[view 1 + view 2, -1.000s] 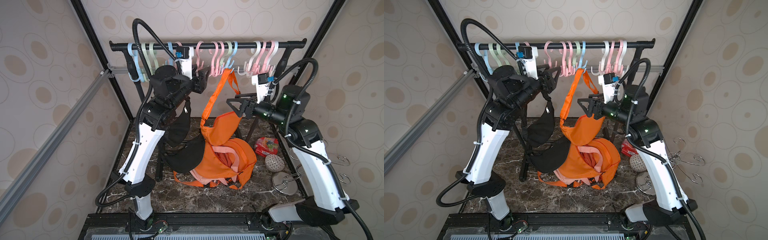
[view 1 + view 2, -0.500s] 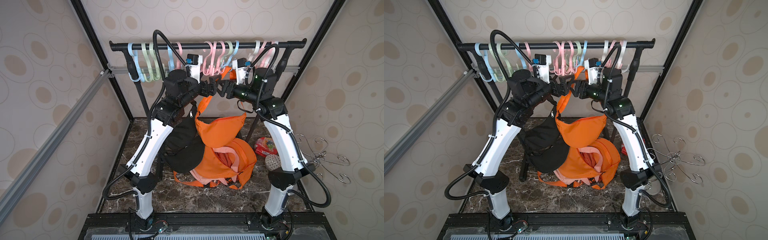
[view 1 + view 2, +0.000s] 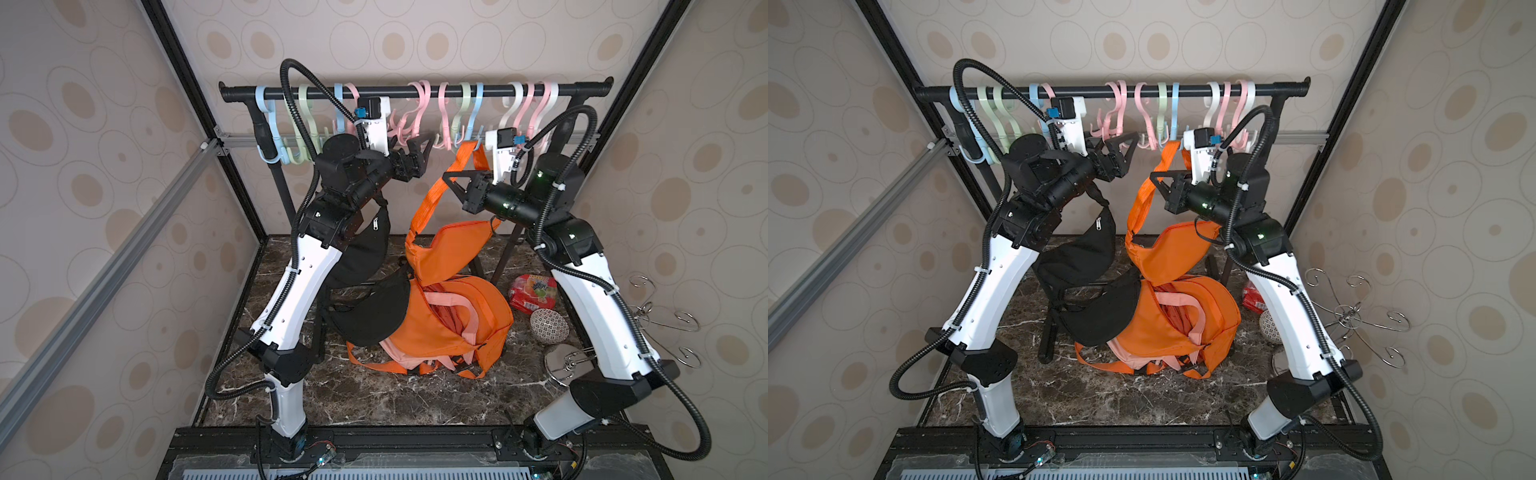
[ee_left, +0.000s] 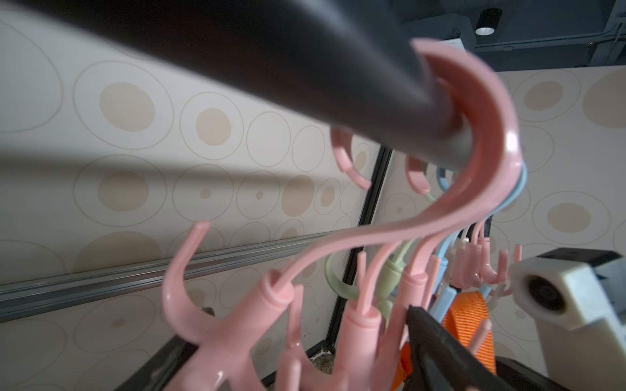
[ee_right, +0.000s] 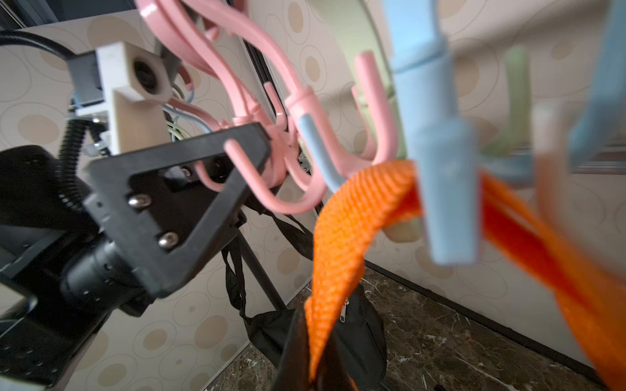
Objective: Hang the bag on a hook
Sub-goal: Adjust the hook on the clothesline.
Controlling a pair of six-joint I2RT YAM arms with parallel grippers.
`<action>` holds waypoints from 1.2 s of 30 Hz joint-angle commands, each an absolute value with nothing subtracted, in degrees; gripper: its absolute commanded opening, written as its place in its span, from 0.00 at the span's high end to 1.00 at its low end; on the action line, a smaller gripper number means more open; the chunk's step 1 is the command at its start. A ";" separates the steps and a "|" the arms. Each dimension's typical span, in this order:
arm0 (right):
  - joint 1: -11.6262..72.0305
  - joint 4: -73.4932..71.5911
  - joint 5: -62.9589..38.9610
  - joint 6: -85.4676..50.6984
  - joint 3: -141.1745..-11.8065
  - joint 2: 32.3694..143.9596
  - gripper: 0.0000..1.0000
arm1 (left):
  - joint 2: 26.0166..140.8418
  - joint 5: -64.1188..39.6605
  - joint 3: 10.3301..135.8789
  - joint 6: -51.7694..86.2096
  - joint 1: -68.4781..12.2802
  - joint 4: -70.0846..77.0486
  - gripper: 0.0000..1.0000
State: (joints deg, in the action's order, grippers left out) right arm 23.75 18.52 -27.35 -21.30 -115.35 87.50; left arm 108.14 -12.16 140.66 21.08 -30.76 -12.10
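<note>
Orange bag hanging under black rail, body well below it, orange backpack lower again. Strap looped over bottom prong of blue hook near rail's middle, so yeah, it's on. Right gripper just under rail, fingers pinched together on strap a bit below that hook. Left gripper also just under rail, by pink hooks, jaws spread wide, empty. Black bag dangles under rail behind left arm.

The bag hangs from a hook on the rail, above the backpack on the floor.
</note>
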 commanded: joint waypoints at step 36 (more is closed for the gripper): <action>22.61 33.24 -17.10 -10.40 -115.93 83.34 0.45 | 93.61 -7.25 121.29 17.54 -28.48 -4.64 0.00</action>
